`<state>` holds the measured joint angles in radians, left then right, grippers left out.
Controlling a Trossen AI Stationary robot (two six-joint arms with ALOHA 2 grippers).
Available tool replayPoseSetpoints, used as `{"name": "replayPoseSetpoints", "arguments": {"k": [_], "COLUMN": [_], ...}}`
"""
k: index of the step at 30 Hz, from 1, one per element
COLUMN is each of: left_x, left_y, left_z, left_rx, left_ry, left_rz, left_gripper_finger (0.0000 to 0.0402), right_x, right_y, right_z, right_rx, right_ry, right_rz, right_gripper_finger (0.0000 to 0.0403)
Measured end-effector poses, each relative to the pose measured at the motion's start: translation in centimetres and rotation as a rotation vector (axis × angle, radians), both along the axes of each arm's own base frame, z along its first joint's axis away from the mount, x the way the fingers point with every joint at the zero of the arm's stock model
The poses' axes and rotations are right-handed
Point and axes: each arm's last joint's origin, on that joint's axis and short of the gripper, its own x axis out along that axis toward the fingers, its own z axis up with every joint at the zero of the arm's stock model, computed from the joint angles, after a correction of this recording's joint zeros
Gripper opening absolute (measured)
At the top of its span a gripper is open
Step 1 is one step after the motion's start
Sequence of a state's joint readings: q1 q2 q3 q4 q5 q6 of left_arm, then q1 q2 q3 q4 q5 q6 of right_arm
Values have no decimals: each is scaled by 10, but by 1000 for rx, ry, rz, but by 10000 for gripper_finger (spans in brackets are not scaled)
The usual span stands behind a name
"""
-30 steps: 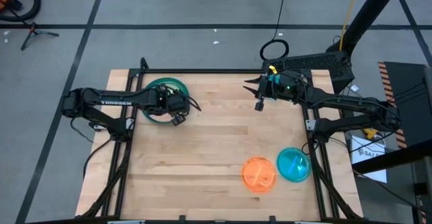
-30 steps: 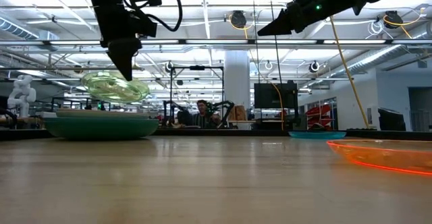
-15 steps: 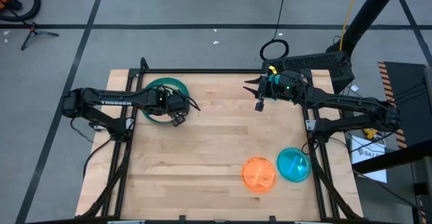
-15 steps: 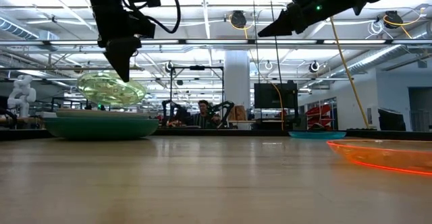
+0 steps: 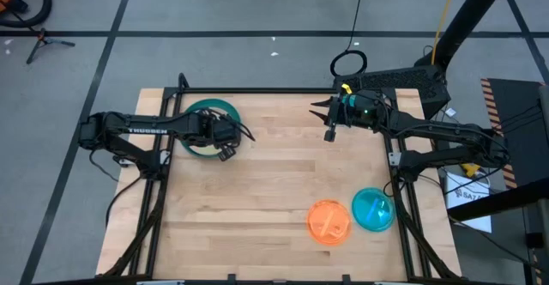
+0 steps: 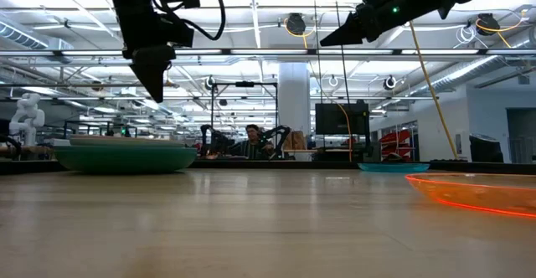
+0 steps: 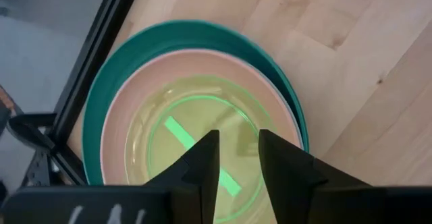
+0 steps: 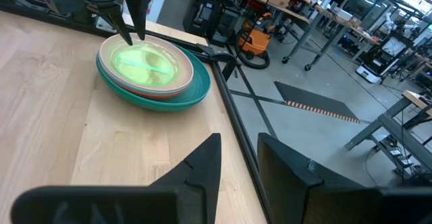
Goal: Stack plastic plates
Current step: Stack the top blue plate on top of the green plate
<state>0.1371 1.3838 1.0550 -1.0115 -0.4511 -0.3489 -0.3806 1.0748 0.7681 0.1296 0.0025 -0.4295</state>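
- Wooden tabletop under workshop lighting carries everything — a stack at the far left, two loose plates at the near right.
- Stack: a lime plate lies inside a pink plate, which sits on the teal plate; the right wrist view shows a red-orange edge between pink and teal.
- Left fingers hang straight above the lime plate, clear of it, with a narrow gap between them and nothing in it — the plate lies flat in the stack, not held.
- Loose plates: an orange plate and a blue plate lie touching or slightly overlapping near the tabletop's near right corner, well apart from the stack.
- Being round, these plates have no long axis; what counts is which rim faces the fingers.
- Relation that the coming move turns on, as I judge it: both loose plates lie diagonally across the tabletop from the left fingers, toward the near right, while they sit on the right arm's side.
- Right gripper hovers raised at the far middle of the tabletop, its fingers parted and empty; the blue plate lies nearer to it than to the left gripper, toward the near edge.
- A person sits far off in the room behind, away from the tabletop.
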Motion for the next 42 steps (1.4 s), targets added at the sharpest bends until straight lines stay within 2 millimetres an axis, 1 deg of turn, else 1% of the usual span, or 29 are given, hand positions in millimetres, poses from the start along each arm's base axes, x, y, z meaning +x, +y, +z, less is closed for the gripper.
{"name": "replayPoseSetpoints", "arguments": {"k": [8, 18, 22, 27, 35, 39, 42], "left_x": [2, 2, 5, 0, -18, -19, -18], "left_y": [0, 1, 2, 3, 17, 26, 31], "left_z": [1, 1, 1, -12, -38, -43, -43], "left_rx": [27, 84, 105, 129, 107, 97, 83], "left_ry": [37, 97, 79, 59, 106, 91, 69], "left_rz": [-105, -193, -239, -280, -200, -198, -216], "left_gripper_finger": [113, 113, 113, 113, 113, 113, 113], "right_x": [0, 0, 0, 0, -1, -1, -1], "right_y": [0, 0, 0, 0, 0, 0, 0], "right_z": [0, -1, -1, -2, -3, -3, -3], "right_rx": [1, 10, 17, 22, 33, 39, 48], "right_ry": [0, 7, 4, 10, 18, 16, 13], "right_rz": [0, -2, -4, -5, -8, -9, -12], "right_gripper_finger": [90, 90, 90, 90, 90, 90, 90]}}
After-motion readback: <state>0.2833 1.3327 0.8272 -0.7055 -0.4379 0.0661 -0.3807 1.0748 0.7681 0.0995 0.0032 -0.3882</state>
